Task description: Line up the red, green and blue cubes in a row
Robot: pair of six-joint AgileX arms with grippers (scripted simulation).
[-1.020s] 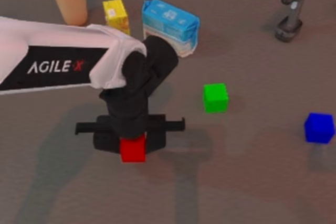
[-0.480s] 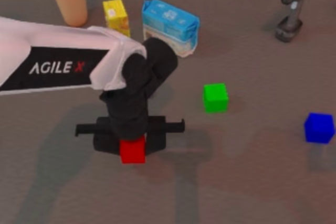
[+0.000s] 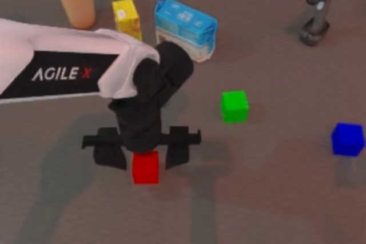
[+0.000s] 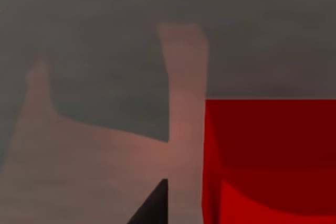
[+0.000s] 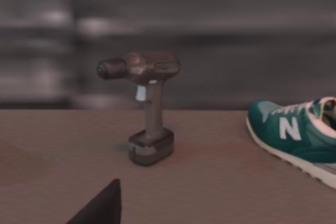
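The left gripper (image 3: pixel 145 148) stands spread wide astride the red cube (image 3: pixel 145 168) near the desk's front edge, while the green cube (image 3: pixel 235 106) mid-desk and the blue cube (image 3: pixel 347 139) by the right edge await lining up.

Bright red plain cube (image 3: pixel 145 168), bright green plain cube (image 3: pixel 235 106), deep blue plain cube (image 3: pixel 347 139). Tall yellow carton (image 3: pixel 127 17) there, wide light-blue printed carton (image 3: pixel 185 27) too.

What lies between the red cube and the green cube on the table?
Bare table and the left gripper's right-hand finger; in the top view the finger stands between the red cube and the green cube.
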